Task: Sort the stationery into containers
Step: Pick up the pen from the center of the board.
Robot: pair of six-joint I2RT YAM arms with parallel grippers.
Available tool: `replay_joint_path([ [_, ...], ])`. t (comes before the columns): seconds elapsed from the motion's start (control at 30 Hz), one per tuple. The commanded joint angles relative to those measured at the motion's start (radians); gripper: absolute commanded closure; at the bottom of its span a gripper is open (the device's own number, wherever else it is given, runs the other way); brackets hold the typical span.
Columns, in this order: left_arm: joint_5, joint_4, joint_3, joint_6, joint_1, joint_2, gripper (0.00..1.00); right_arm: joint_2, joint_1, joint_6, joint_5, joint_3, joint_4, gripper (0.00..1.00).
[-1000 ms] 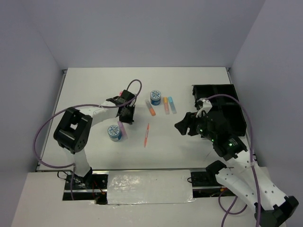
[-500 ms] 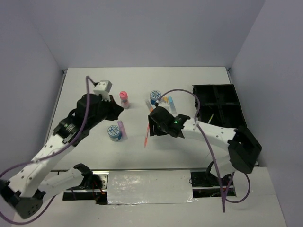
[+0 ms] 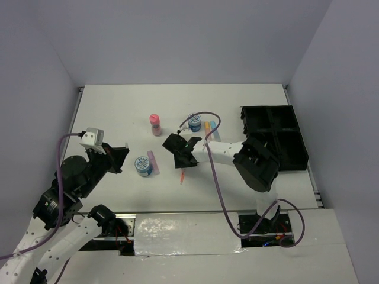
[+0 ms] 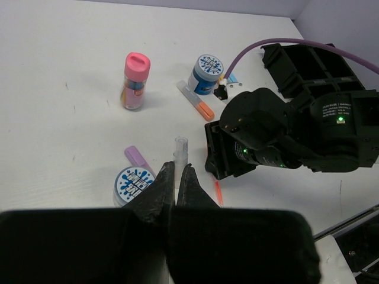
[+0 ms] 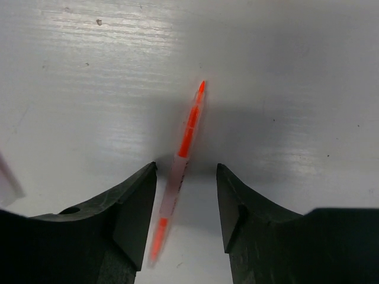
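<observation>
Merely blue splashes pattern the near tub (image 4: 131,182); any writing unreadable.

readable text: none in any view
near tub lid (image 4: 134,182): blue splashes on white around a round mark; any lettering is too small to make out
far tub lid (image 4: 208,64): the same blue-on-white pattern, nothing legible
pink bottle (image 4: 134,83) label: multicoloured print, too blurred to read
orange pen (image 5: 179,160) barrel: blurred, no print legible
right arm housing (image 4: 331,127): two lit green dots, no lettering legible
</observation>
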Motion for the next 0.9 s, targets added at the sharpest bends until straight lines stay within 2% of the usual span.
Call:
replay_joint_path([
  [0.0,0.001,0.018,0.001,0.029,0.004,-0.012,1.00,0.031,0.010,0.026,0.044,0.051,-0.038,0.48],
  [0.1,0.005,0.013,0.001,0.029,0.004,-0.002,1.00,0.027,0.010,0.025,0.021,0.008,-0.001,0.61],
  [0.17,-0.001,0.009,0.004,0.026,0.004,0.009,1.00,0.025,0.010,0.025,-0.004,-0.021,0.024,0.63],
  [0.27,-0.016,0.001,0.004,0.021,0.004,0.011,1.00,0.012,0.010,0.013,-0.059,-0.072,0.079,0.72],
  [0.3,-0.019,0.001,0.005,0.018,0.004,0.009,1.00,0.005,0.010,0.011,-0.076,-0.087,0.094,0.86],
  [0.37,-0.036,0.000,0.004,0.004,0.004,0.001,1.00,-0.024,0.010,0.007,-0.105,-0.124,0.139,1.00],
  [0.43,-0.039,0.001,0.001,-0.014,0.006,0.000,1.00,-0.085,0.013,-0.021,-0.145,-0.180,0.188,1.00],
  [0.57,-0.020,0.015,-0.020,-0.055,0.004,0.012,1.00,-0.269,0.030,-0.119,-0.237,-0.315,0.416,1.00],
  [0.67,0.129,0.116,-0.083,-0.112,0.004,0.014,1.00,-0.434,0.052,-0.202,-0.376,-0.438,0.588,1.00],
  [0.73,0.232,0.234,-0.114,-0.208,0.004,0.023,1.00,-0.551,0.065,-0.224,-0.490,-0.524,0.695,1.00],
  [0.8,0.356,0.384,-0.162,-0.287,0.004,0.038,1.00,-0.625,0.081,-0.216,-0.521,-0.588,0.743,1.00],
  [0.87,0.421,0.490,-0.207,-0.333,0.004,0.067,1.00,-0.735,0.107,-0.202,-0.521,-0.619,0.792,1.00],
])
